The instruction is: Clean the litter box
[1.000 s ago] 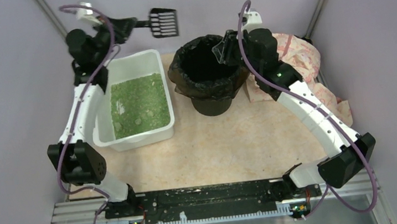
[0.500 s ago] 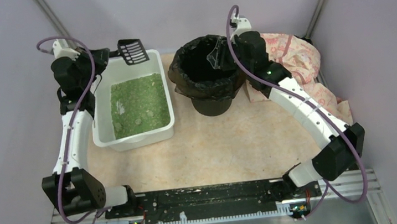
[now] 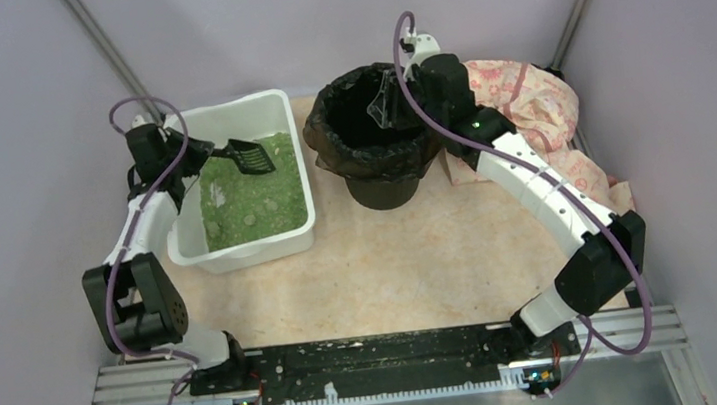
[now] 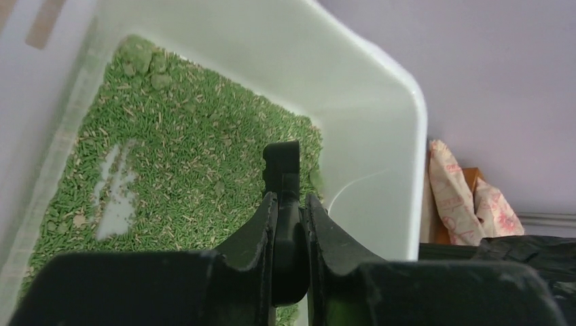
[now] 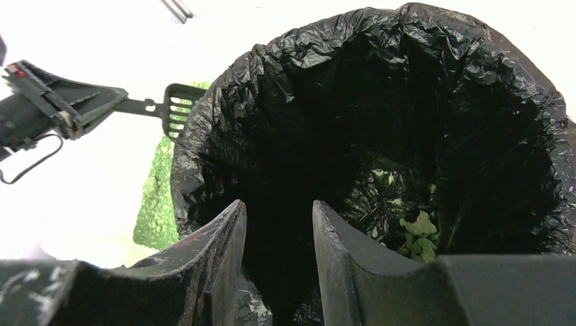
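The white litter box (image 3: 224, 111) with green litter (image 3: 254, 198) stands at the left. My left gripper (image 3: 199, 154) is shut on the handle of a black slotted scoop (image 3: 251, 155), whose head is low over the litter at the back of the box. In the left wrist view the jaws (image 4: 290, 198) clamp the scoop handle (image 4: 282, 159) above the litter (image 4: 170, 156). My right gripper (image 3: 385, 94) is at the back right rim of the round black-bagged bin (image 3: 380, 160). Its jaws (image 5: 278, 207) stand apart over the bag (image 5: 380, 54), holding nothing that shows.
Green clumps (image 5: 418, 234) lie at the bottom of the bin. A patterned cloth (image 3: 546, 112) is bunched at the back right, beside the bin. A bare patch (image 4: 119, 197) shows in the litter. Purple walls close in on the left, back and right.
My left arm has swung the scoop from high near the bin, left and down into the litter box. My right gripper has shifted a little left over the bin's rim.
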`<state>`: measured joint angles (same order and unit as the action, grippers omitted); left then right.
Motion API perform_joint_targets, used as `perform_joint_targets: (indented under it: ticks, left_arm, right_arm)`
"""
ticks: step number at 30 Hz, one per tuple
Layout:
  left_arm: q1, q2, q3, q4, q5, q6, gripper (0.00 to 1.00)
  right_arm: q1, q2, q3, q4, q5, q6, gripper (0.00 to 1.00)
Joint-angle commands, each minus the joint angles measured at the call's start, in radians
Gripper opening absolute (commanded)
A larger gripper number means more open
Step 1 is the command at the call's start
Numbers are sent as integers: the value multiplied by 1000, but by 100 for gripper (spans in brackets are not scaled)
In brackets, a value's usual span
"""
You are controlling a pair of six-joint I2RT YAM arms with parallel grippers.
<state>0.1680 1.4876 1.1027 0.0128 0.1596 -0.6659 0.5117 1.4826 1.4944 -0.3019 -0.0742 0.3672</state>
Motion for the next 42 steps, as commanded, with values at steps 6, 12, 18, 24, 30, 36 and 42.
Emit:
perform_joint_targets:
  ticks: [6,12,18,24,30,36,42]
  left_arm:
    - [1,182,38,114,121,36,0]
    - [3,313,102,157,153,56,0]
    - [4,333,122,193,144,80,0]
    - [5,412,179,203,201,57,0]
    - [21,500,186,298,339,-39,0]
    - [61,541,107,462,473,-174,0]
    - [115,561,18,660,603,-317,0]
  right_arm:
    - [-32,-6,49,17,-9,-34,42]
    - [-52,-7,41,14,-7,-33,42]
    - [-72,-8,43,11,4,-35,42]
    - [-81,11,46,26,-7,-24,42]
    - [-82,27,63,20,-3,-25,42]
    - [-82,22,53,15,2,-14,42]
    - [-82,16,38,19,-5,9,42]
